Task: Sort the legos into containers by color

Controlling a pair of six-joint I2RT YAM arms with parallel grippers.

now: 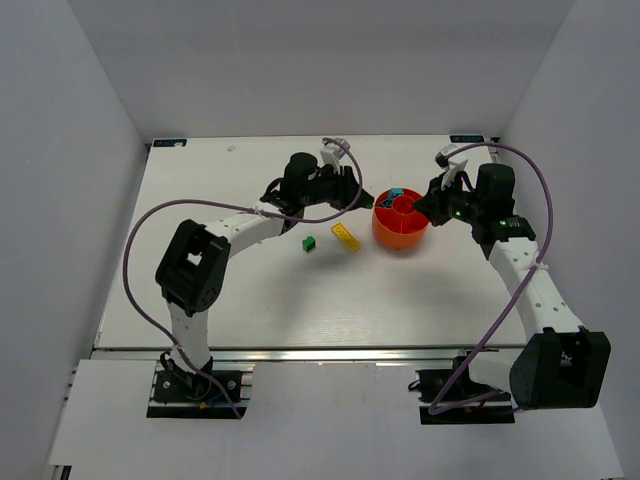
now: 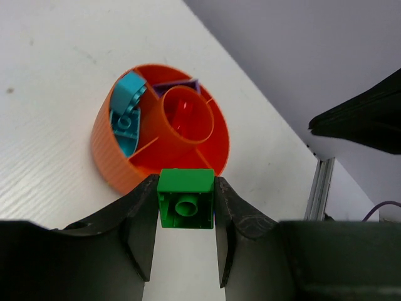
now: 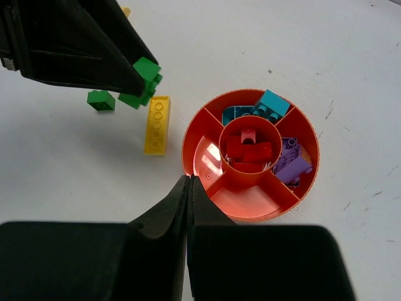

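Bricks of three colours lie in the orange-red bowl point(image 3: 188, 145), which stands on the white table point(image 1: 300, 300) between the two arms. In the right wrist view we see red bricks point(image 3: 249, 149) in the round centre cup, teal bricks point(image 3: 266, 108) in one outer compartment, with one of them leaning up on the rim, and purple bricks point(image 3: 291, 160) in the compartment next to it. The left gripper point(image 2: 185, 183) is clenched on a green brick point(image 2: 185, 199). We see both fingers point(image 2: 141, 219) pressed flat against its sides, with its hollow underside turned toward the wrist camera. That brick sits just beside the bowl's outer wall, on the side facing the left arm, and appears to be held off the table. The right gripper point(image 3: 189, 182) is on the opposite side of the bowl, looking down over the rim. Its jaws are pressed together with nothing between them. Three bricks remain loose on the table on the left arm's side. One is a long yellow brick point(image 3: 157, 125) lying flat with its studs up. Another is a smaller green brick point(image 3: 101, 100) just beyond it, apart from it and farther from the bowl. From above we see the same pair below the left gripper, the yellow one nearer the bowl.
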